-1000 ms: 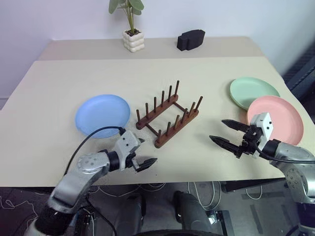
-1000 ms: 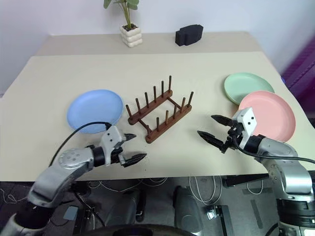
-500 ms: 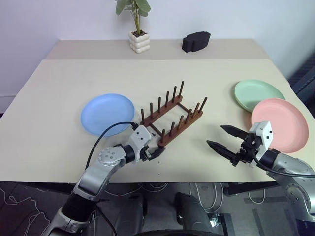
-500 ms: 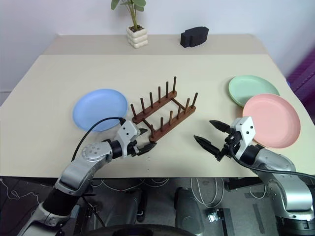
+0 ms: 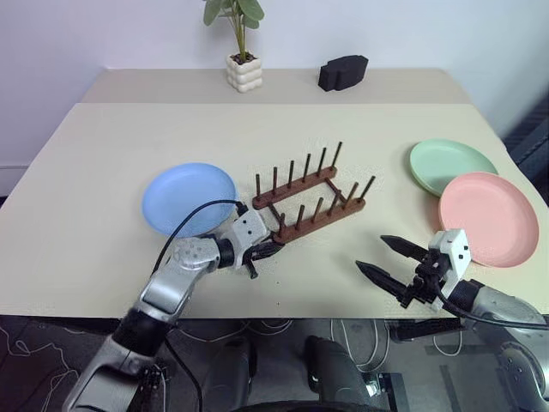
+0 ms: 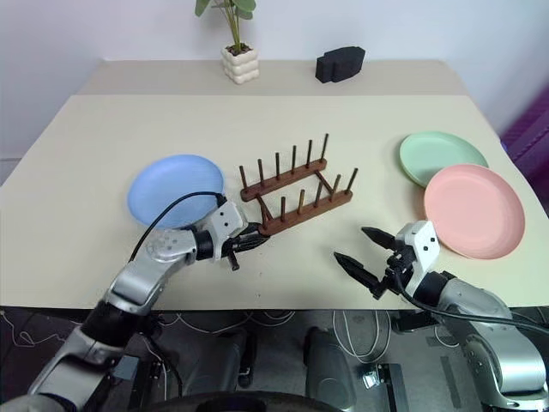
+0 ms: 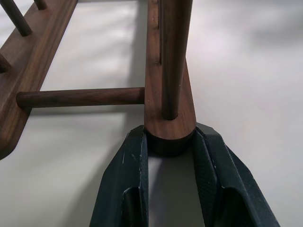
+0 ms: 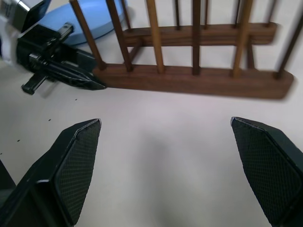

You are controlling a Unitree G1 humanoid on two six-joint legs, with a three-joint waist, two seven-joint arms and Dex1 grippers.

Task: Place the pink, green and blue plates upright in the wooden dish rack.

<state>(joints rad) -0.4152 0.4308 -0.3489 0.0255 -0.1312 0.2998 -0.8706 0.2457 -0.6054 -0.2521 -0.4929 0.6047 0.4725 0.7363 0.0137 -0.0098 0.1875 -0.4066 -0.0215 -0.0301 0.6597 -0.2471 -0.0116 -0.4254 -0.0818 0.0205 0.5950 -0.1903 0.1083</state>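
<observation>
Wooden dish rack [image 5: 310, 201], three plates, apparently.

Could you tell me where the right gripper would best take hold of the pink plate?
Probably the pink plate's near rim, coming low from the table's front edge: it lies flat, slightly overlapping the green plate behind, and the open right gripper is nearest that side.

The left hand [image 5: 268, 249] and its cable cover the blue plate's [image 5: 184, 196] near rim and the wooden dish rack's [image 5: 310, 199] nearest rail end. Beyond the rack, the plant [image 5: 233, 15] is cut off by the frame.
</observation>
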